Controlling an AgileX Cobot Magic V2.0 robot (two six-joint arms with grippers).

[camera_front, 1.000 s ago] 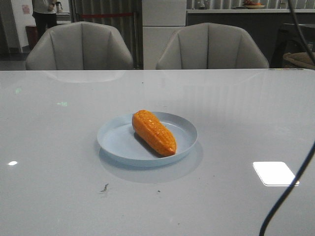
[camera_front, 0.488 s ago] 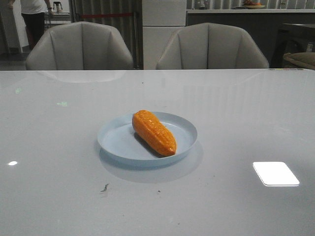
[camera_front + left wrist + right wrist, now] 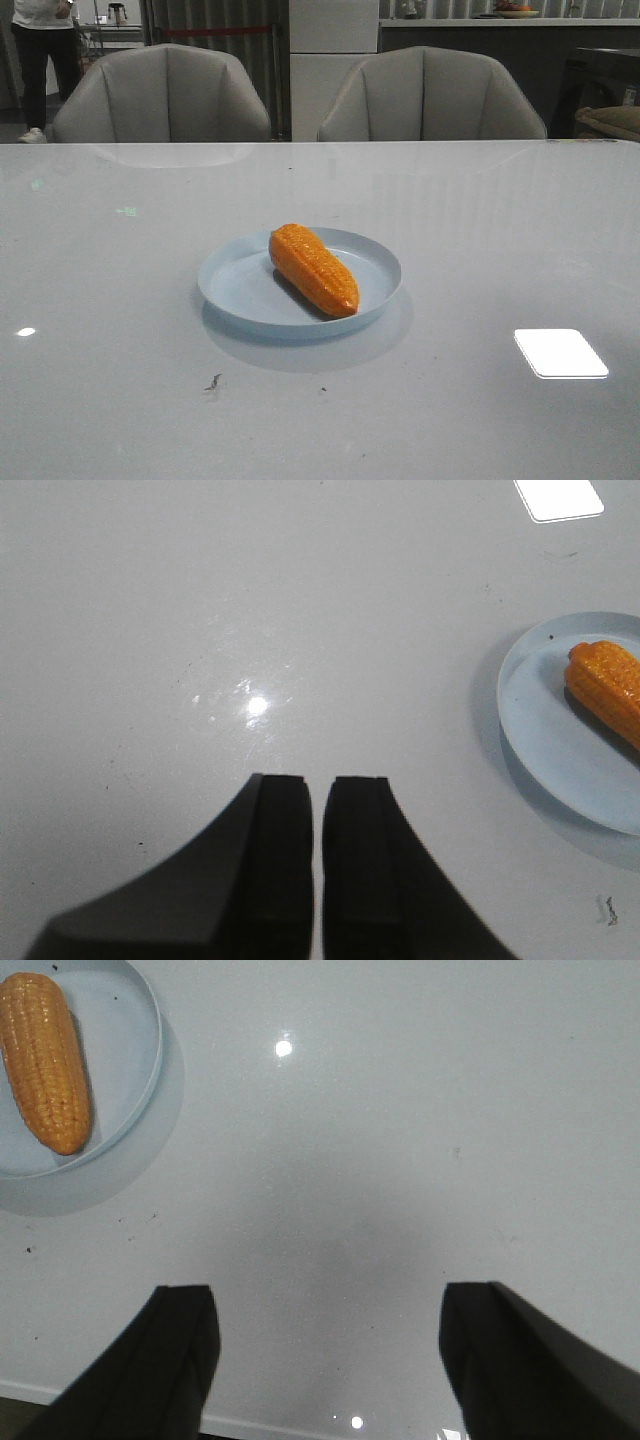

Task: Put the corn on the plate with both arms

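The bumpy orange toy corn cob point(image 3: 313, 269) lies diagonally on the shallow pale blue plate point(image 3: 232, 287); probably light, rigid, best gripped mid-body. Left tool point(image 3: 318, 790) nearly pressed together, right tool point(image 3: 330, 1305) spread, both empty

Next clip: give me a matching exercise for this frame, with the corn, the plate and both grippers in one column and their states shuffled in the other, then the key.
Things:
1. corn
2. plate
3. left gripper
4. right gripper

States:
A. fingers nearly together, empty, over bare table
B. pale blue, resting on the table
C. fingers wide apart, empty
D. orange, lying inside the plate

Pairs: 1-D, 2-B, 3-A, 4-C
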